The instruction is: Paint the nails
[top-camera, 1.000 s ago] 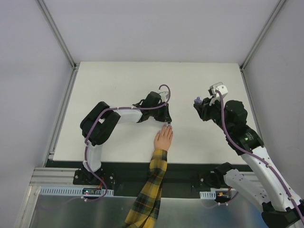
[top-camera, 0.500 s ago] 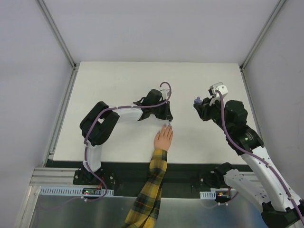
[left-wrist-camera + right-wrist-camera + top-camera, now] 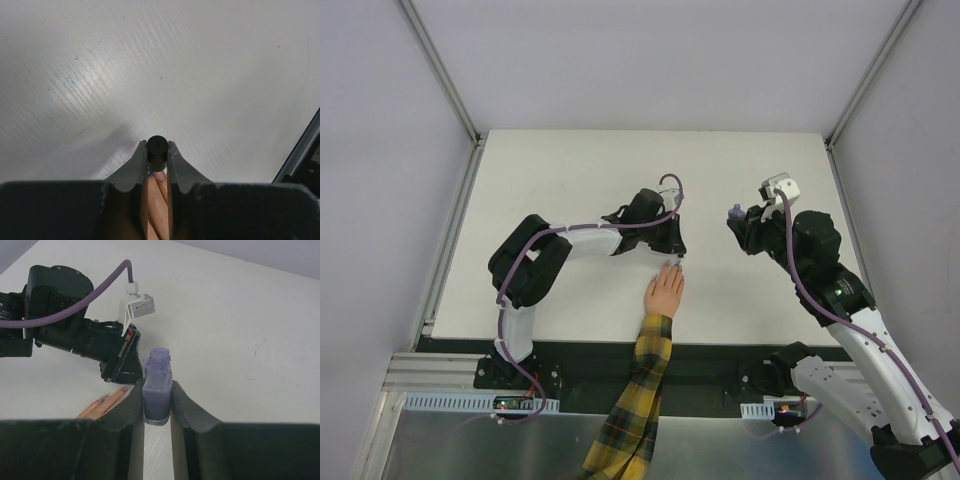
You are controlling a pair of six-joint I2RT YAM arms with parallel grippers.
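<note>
A pale hand [image 3: 665, 293] with a yellow-and-dark plaid sleeve lies flat on the white table, fingers pointing away. My left gripper [image 3: 675, 255] is shut on the black brush cap [image 3: 157, 152] right over the fingertips. In the left wrist view a fingertip nail [image 3: 160, 175] shows just below the cap, between my fingers. The fingers also show in the right wrist view [image 3: 107, 402]. My right gripper [image 3: 737, 222] is shut on the open purple polish bottle [image 3: 157, 385], held upright above the table to the right of the hand.
The white table [image 3: 570, 170] is bordered by grey walls and metal rails. A dark rail [image 3: 300, 150] runs along the table edge at the right of the left wrist view. The left arm's purple cable [image 3: 665, 185] loops above its wrist.
My left gripper has edged slightly right and upward with the cap. The hand and the right arm have not visibly moved.
</note>
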